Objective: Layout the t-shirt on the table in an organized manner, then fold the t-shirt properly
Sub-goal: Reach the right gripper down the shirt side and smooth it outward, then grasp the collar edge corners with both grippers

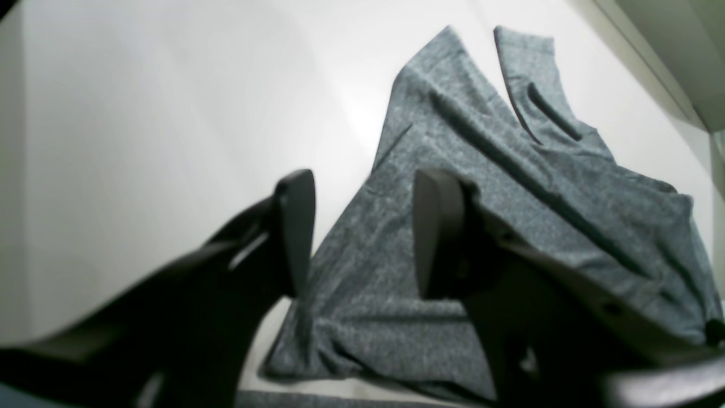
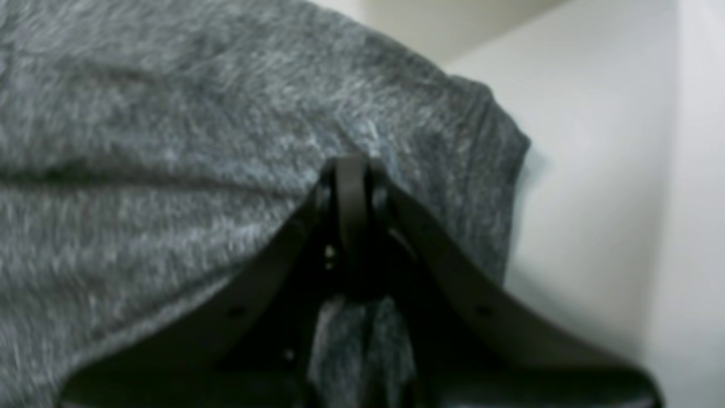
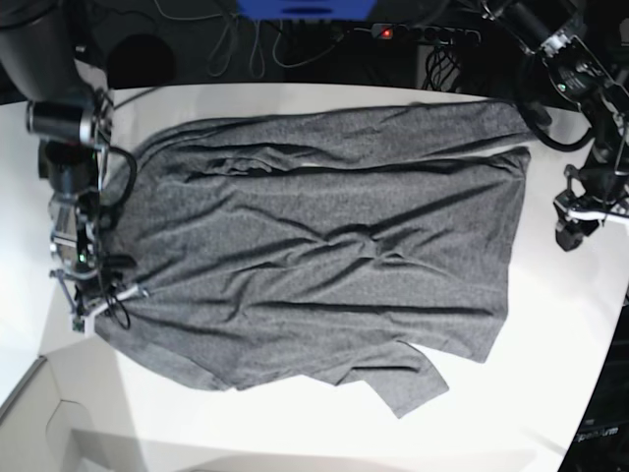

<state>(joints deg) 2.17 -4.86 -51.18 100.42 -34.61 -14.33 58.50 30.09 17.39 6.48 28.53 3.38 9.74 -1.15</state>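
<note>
The dark grey t-shirt lies spread on the white table, wrinkled, with one long sleeve along the far side and one folded at the near edge. My right gripper is at the shirt's left end. In the right wrist view this right gripper is shut on a pinch of the t-shirt. My left gripper hovers just off the shirt's right hem. In the left wrist view the left gripper is open, with the t-shirt lying beyond its fingers.
Cables and a power strip run behind the table's far edge, beside a blue object. The table's curved edge is close to the left arm. A white angled panel sits at the lower left.
</note>
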